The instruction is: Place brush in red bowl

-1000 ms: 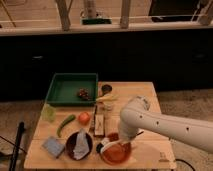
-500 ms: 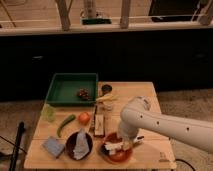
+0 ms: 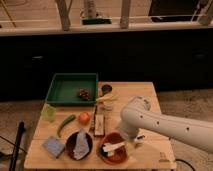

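Note:
The red bowl (image 3: 114,150) sits on the wooden table (image 3: 150,95) near its front edge. The brush (image 3: 113,146), with a pale handle, lies inside the bowl and points left. My gripper (image 3: 128,143) is at the end of the white arm (image 3: 150,120), low over the bowl's right rim and right next to the brush's end. The arm hides part of the bowl's right side.
A green tray (image 3: 60,90) holding a dark object (image 3: 83,93) stands at the back left. A dark cup (image 3: 106,90), a banana (image 3: 107,98), a tomato (image 3: 84,118), a green vegetable (image 3: 65,124), a wooden block (image 3: 99,124), a blue sponge (image 3: 53,146) and a dark bowl (image 3: 71,143) with a white cloth in it are nearby.
The pale brush now shows lying in the red bowl. The gripper has stayed where it was, by the bowl's right rim.

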You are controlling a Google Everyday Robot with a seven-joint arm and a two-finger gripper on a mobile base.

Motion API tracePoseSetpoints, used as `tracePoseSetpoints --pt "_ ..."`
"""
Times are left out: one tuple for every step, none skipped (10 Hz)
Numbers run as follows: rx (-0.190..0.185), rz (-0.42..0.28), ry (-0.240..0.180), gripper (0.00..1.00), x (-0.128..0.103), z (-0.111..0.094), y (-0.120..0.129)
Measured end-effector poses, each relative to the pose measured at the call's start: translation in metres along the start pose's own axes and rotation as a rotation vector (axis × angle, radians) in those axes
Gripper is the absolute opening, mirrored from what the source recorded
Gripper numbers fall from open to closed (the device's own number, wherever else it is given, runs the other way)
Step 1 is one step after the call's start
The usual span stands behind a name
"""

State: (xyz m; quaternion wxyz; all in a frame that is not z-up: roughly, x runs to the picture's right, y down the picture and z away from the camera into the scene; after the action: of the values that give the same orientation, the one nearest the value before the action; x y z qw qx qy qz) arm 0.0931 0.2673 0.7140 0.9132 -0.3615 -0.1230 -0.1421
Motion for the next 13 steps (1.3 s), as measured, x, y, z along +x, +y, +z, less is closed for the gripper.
tracePoseSetpoints --pt "-0.002 0.000 -0.001 0.80 0.0001 0.0007 0.0004" --pt "-0.003 0.000 -0.001 0.80 0.0003 0.0006 0.0004" --pt "-0.002 -0.003 -0.001 0.80 -0.0001 0.0002 0.0004" --pt "-0.002 -0.004 -0.001 0.80 0.0002 -0.0002 0.0011" --pt "-0.001 -0.005 -0.002 0.80 0.0008 -0.0009 0.0019" --pt "0.001 -0.007 -0.006 0.80 0.0007 -0.0014 0.0019" --pt "0.002 -0.011 -0.010 0.80 0.0004 -0.0021 0.0018" --pt "0.003 -0.015 -0.012 0.80 0.0003 -0.0033 0.0013" --pt "0.005 -0.018 -0.015 0.80 0.0001 -0.0044 0.0005" --pt "0.000 -0.024 -0.018 0.80 0.0000 -0.0060 0.0003" --pt "-0.004 -0.029 -0.020 0.80 0.0000 -0.0073 0.0002" --pt "-0.006 -0.034 -0.022 0.80 0.0000 -0.0082 -0.0001" --pt "-0.010 -0.040 -0.021 0.80 0.0000 -0.0092 -0.0001"
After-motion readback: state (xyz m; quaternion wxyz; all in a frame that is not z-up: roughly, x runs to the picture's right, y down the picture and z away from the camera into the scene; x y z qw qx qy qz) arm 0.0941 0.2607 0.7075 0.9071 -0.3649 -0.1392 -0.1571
